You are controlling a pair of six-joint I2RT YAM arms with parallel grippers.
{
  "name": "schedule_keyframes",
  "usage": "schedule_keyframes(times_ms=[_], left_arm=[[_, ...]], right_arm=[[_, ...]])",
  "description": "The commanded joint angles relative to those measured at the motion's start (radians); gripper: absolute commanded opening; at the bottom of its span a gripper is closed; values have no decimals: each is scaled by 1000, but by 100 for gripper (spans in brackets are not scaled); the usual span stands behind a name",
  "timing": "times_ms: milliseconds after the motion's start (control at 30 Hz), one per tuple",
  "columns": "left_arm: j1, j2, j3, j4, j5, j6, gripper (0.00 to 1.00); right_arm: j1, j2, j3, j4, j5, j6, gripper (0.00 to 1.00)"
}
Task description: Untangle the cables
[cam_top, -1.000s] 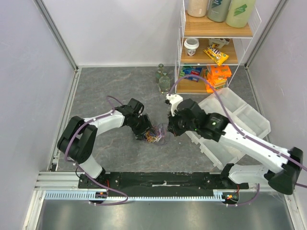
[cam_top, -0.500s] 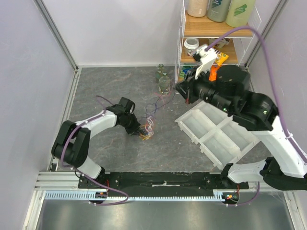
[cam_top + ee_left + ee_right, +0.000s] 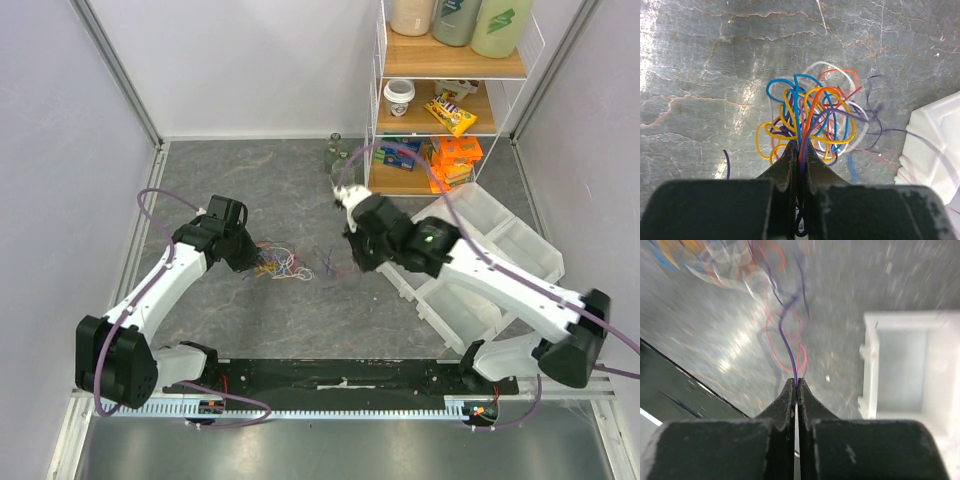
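The left arm rises from its base at the near-left corner of the worktop [image 3: 230, 180], bends at the elbow near the left edge, and turns its wrist inward toward the middle. The left gripper [image 3: 252, 262] is low over the surface. In its wrist view the left gripper [image 3: 799, 150] is pinched shut on a bundle of the cables [image 3: 810, 112], with orange, blue, yellow and purple loops fanning out past the fingertips onto the grey surface.

The cables [image 3: 285, 268] lie as a small tangle left of the worktop's middle, about halfway between the near and far edges.

The right arm stretches from the near-right corner in a long diagonal over the white bin [image 3: 505, 225], its wrist bent down at mid-table. The right gripper [image 3: 350, 262] faces the tangle and is well apart from it. In its own blurred wrist view the right gripper [image 3: 796, 385] is clamped tight on a thin purple strand [image 3: 785, 337] together with a red strand [image 3: 771, 342]. Both run away toward the tangle, and the white bin [image 3: 905, 365] is just to the right.
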Motion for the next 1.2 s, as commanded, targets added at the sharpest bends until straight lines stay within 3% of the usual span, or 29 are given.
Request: schedule_keyframes(times_ms=[0,100,200,267,433,500,700,833,1033,1167], left_arm=[[3,-34,36,-56,-62,55,2],[3,-37,22,-58,-59,46,2],[5,-46,17,-55,-57,39,2],[3,-52,20,-52,-58,37,2],[3,-51,28,-47,-51,52,2],[3,-51,20,-42,-40,52,2],[3,-58,-16,-21,-9,40,2],[3,-57,-33,-10,10,40,1],[3,-74,-75,13,58,17,2],[3,-97,-93,10,64,17,2]], right_arm=[[-1,17,-175,18,-51,8,0],[-1,18,-240,52,-68,12,1],[-3,44,-266,62,-59,-2,13],[-4,72,-286,69,-58,-15,16],[-4,113,-370,118,-90,-16,41],[-4,98,-424,164,-104,1,46],[-4,84,-406,265,-200,-28,54],[-15,158,-384,393,-197,-87,60],[-47,352,-283,454,-119,-118,60],[-78,435,-261,496,-148,-135,58]])
